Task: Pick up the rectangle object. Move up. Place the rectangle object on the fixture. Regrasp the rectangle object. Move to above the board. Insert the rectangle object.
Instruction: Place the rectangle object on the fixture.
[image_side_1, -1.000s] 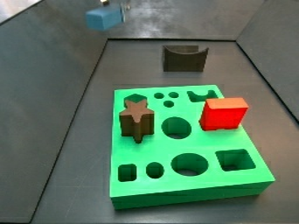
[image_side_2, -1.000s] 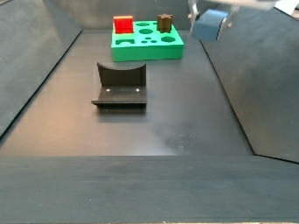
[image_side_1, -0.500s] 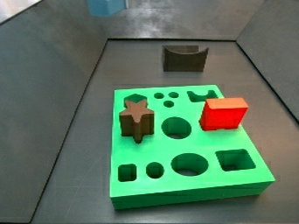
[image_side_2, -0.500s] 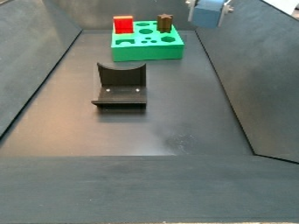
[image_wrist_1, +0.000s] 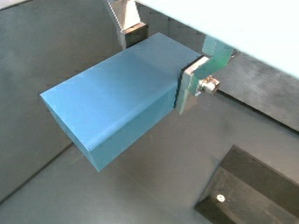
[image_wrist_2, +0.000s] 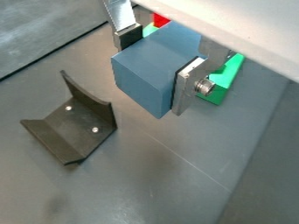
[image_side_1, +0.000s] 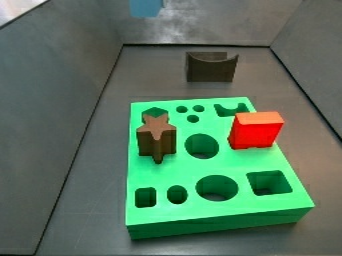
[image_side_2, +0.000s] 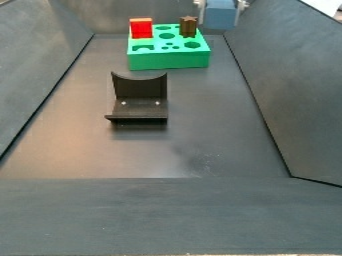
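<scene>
My gripper (image_wrist_2: 160, 59) is shut on the light-blue rectangle object (image_wrist_2: 152, 72), which fills the space between the silver fingers (image_wrist_2: 187, 87) in both wrist views (image_wrist_1: 111, 105). In both side views the block (image_side_1: 144, 7) (image_side_2: 219, 13) hangs high in the air, with the gripper itself cut off by the frame edge. The dark fixture (image_side_2: 136, 98) stands on the floor, well apart from the block; it also shows in a side view (image_side_1: 211, 65) and a wrist view (image_wrist_2: 70, 129). The green board (image_side_1: 214, 172) holds a red cube (image_side_1: 255, 129) and a brown star piece (image_side_1: 156, 136).
Dark sloping walls (image_side_2: 287, 90) close in the floor on both sides. The board (image_side_2: 167, 45) lies at one end of the floor. A green edge of the board (image_wrist_2: 225, 74) and a bit of the red cube (image_wrist_2: 160, 21) show behind the block in a wrist view.
The gripper with the light-blue block has moved sideways along the top of both side views, toward the board, staying high above the floor.
</scene>
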